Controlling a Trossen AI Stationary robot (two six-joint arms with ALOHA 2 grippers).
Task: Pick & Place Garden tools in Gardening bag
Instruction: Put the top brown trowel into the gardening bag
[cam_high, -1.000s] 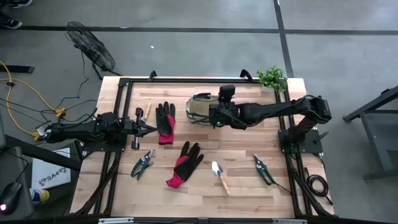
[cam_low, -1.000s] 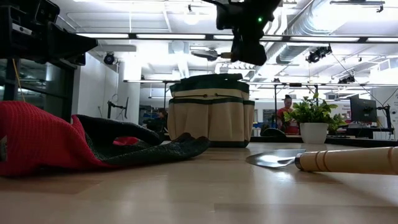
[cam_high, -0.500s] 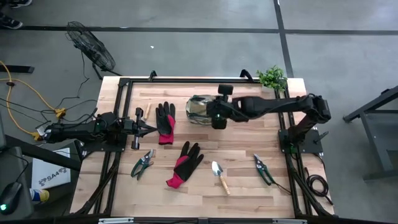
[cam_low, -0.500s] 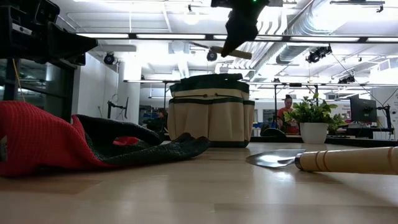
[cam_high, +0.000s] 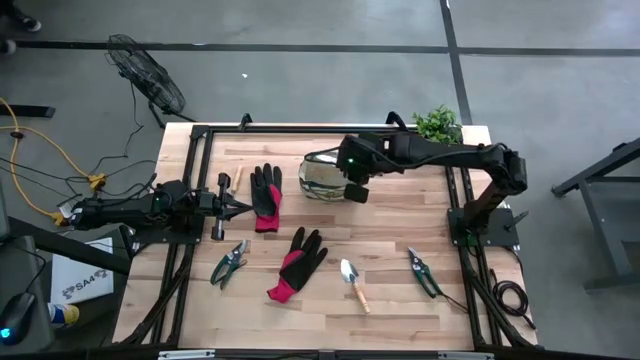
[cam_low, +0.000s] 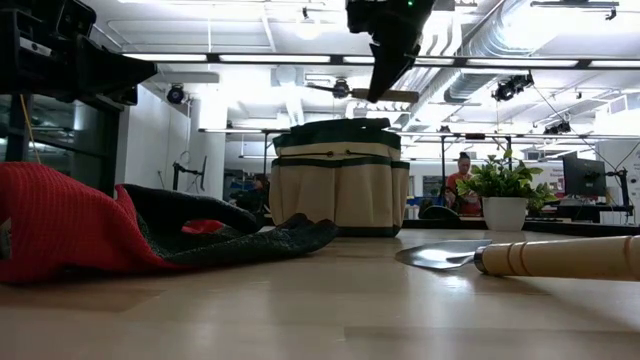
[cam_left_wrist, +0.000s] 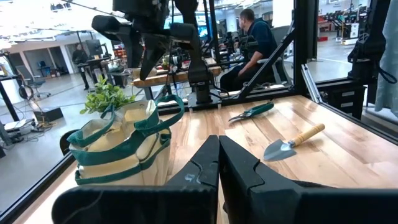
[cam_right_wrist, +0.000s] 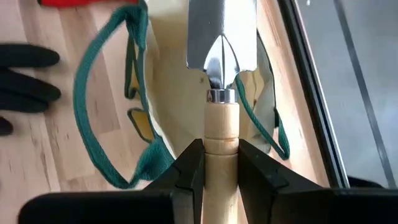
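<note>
Nearest the front edge, a trowel (cam_high: 354, 283) is lying flat between a glove (cam_high: 296, 263) and a pair of pruners (cam_high: 423, 271). Farther back, the right gripper (cam_right_wrist: 221, 163) is clamping the wooden handle of another trowel (cam_right_wrist: 222, 74), holding it blade-first right over the open gardening bag (cam_high: 322, 176). The left gripper (cam_left_wrist: 219, 163) is sitting closed and empty at the table's left side.
</note>
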